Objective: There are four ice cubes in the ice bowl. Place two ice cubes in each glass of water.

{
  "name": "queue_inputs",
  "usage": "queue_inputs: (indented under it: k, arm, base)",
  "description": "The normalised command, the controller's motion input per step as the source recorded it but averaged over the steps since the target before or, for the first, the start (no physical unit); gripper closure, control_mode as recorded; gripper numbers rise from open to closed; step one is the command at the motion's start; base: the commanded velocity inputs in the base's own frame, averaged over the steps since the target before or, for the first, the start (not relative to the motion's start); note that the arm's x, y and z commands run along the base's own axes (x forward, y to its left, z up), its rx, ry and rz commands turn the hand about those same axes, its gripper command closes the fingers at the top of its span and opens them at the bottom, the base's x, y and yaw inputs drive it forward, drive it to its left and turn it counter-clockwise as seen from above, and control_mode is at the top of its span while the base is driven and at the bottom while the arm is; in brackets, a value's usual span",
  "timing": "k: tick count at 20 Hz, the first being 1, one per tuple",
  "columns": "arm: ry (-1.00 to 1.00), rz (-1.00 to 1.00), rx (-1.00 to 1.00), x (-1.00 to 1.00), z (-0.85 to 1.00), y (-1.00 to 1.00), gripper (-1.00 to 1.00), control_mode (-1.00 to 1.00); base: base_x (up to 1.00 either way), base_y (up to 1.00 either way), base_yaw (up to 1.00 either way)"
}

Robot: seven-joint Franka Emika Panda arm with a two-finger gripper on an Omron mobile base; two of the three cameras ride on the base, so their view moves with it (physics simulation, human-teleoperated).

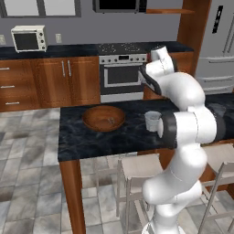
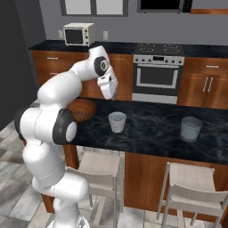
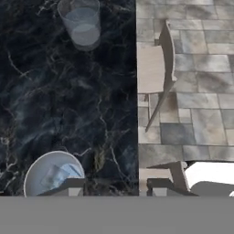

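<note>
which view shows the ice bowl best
The left base view: the ice bowl sits in full sight on the counter, rim and inside visible. In the right base view the arm covers most of it, leaving a brown edge.

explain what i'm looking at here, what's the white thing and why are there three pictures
The white thing is a robot arm in a computer-rendered kitchen. Two pictures come from cameras on its base, behind it to the left and to the right, so they show the same counter from two sides. The third comes from a camera on its hand, looking down past its two dark fingers.

On the counter stand a wooden bowl and two tumblers of water: a near glass by the bowl and a far glass. In the hand view the near glass seems to hold pale ice. The fingers stand apart with nothing between them, so the hand holds nothing.
</note>
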Motion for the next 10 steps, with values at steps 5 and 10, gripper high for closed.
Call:
queue_inputs:
  k: [5,10]
  arm:
    - [0.00,0.00,-0.01,-0.25,-0.01,-1.00,1.00,-1.00]
    - [0.00,0.00,0.00,-0.01,-0.03,-0.99,1.00,-1.00]
  base:
    - [0.00,0.00,0.00]
    - [0.00,0.00,0.00]
